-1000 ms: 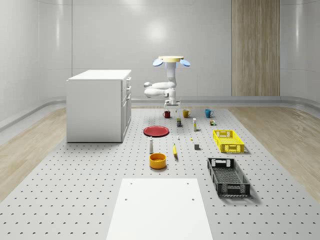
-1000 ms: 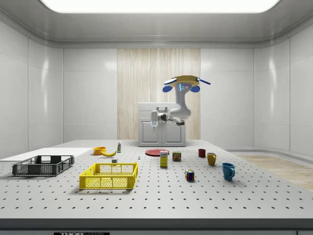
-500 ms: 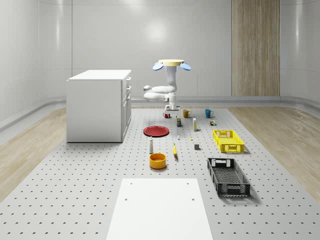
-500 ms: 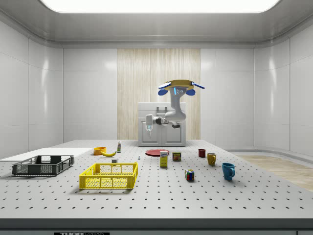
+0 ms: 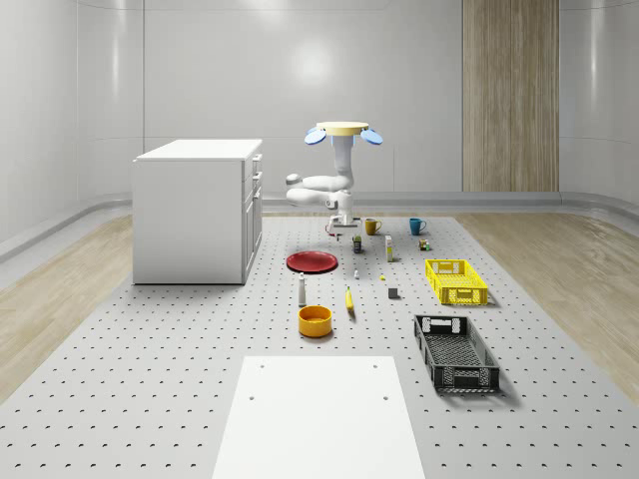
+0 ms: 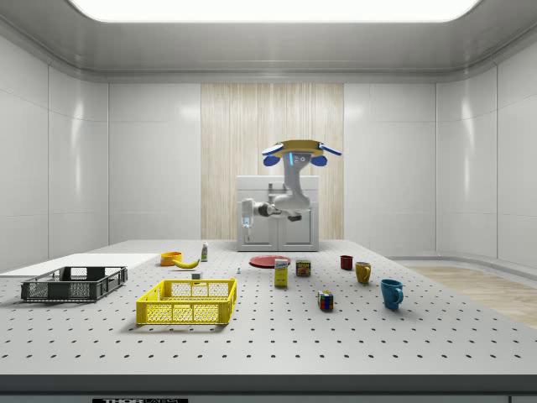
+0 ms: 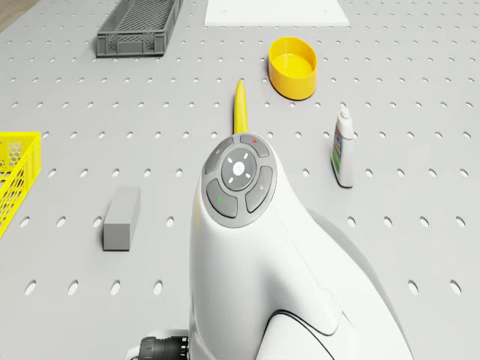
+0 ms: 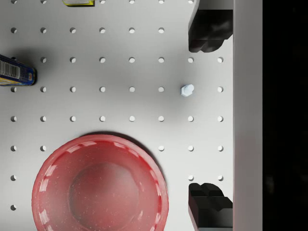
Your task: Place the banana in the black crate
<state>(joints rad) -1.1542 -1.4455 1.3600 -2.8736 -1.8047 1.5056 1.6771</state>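
Observation:
The yellow banana (image 5: pixel 349 299) lies flat on the perforated table, between the orange bowl (image 5: pixel 315 320) and a small grey block (image 5: pixel 393 292); it also appears in the side view (image 6: pixel 186 263) and the drone view (image 7: pixel 240 105). The black crate (image 5: pixel 455 352) stands empty near the table's front right in the whole-scene view, and at the side view's left (image 6: pixel 74 284). The drone (image 5: pixel 343 132) hovers over the far middle of the table. Its gripper (image 5: pixel 341 224) hangs high above the table near the red plate (image 8: pixel 100 185), well short of the banana. The gripper (image 8: pixel 210 120) is open and holds nothing.
A white cabinet (image 5: pixel 198 210) stands at the whole-scene view's left. A yellow crate (image 5: pixel 456 281) sits beyond the black one. A white bottle (image 7: pixel 343 146), mugs (image 6: pixel 391 293), a can (image 8: pixel 14 72) and small boxes dot the table. A white sheet (image 5: pixel 318 414) lies at the front.
The drone and arm have shifted toward the side view's left and sunk a little. The gripper hangs lower and nearer the banana's side of the table. The objects have not moved.

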